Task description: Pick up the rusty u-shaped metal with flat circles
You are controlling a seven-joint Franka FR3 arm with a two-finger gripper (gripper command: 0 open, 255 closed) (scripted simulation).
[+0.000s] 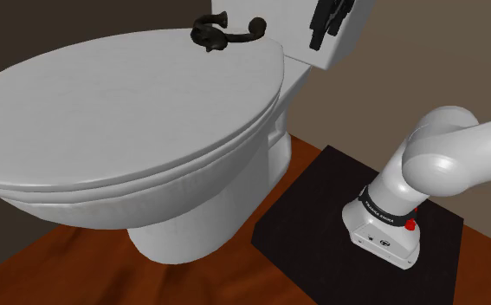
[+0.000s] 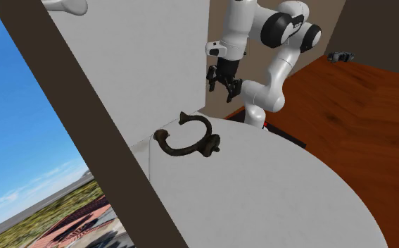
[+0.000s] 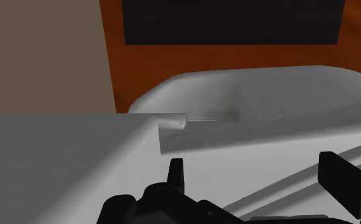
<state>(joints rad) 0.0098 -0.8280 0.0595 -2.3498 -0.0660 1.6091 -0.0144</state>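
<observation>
A big white toilet (image 1: 122, 121) sat under the pincer (image 2: 224, 86), with its lid shut. The white arm (image 1: 460, 152) held the pincer up by the tank. Its two fingers stood wide apart, holding nothing. The dark u-shaped metal (image 1: 207, 36) lay on the lid, lower than the pincer and apart from it.

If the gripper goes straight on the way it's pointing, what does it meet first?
Likely the white toilet right ahead of its open jaws, not the u-shaped metal; depth is unclear.
</observation>
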